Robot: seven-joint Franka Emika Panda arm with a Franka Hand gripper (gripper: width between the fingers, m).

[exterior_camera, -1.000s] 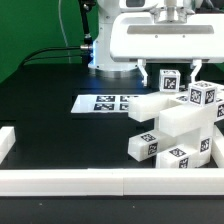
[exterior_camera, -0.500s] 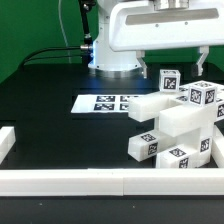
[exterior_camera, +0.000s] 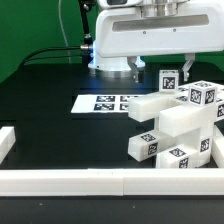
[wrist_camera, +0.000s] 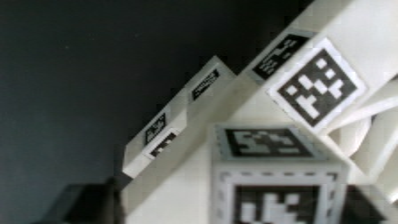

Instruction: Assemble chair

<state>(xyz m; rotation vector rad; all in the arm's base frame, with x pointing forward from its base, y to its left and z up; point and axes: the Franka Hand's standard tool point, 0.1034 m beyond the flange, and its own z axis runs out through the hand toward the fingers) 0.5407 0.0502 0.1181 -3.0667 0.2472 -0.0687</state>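
Note:
The chair (exterior_camera: 178, 125) is a cluster of white blocky pieces with black-and-white tags, standing at the exterior view's right against the front rail. One small tagged block (exterior_camera: 169, 79) rises at its back. My gripper (exterior_camera: 163, 68) hangs open just above that block, one finger (exterior_camera: 137, 66) on each side of it, touching nothing that I can see. In the wrist view the tagged block (wrist_camera: 267, 190) fills the space between my dark fingers (wrist_camera: 89, 205), and slanted white chair panels (wrist_camera: 196, 120) with tags run away behind it.
The marker board (exterior_camera: 104, 102) lies flat on the black table to the exterior view's left of the chair pieces. White border rails (exterior_camera: 60, 180) run along the front and the left edge. A black cable (exterior_camera: 50, 52) crosses the back left.
My gripper has risen a little and shifted slightly to the exterior view's left, away from the top of the chair pieces. The small tagged block has turned slightly; the other pieces have not moved.

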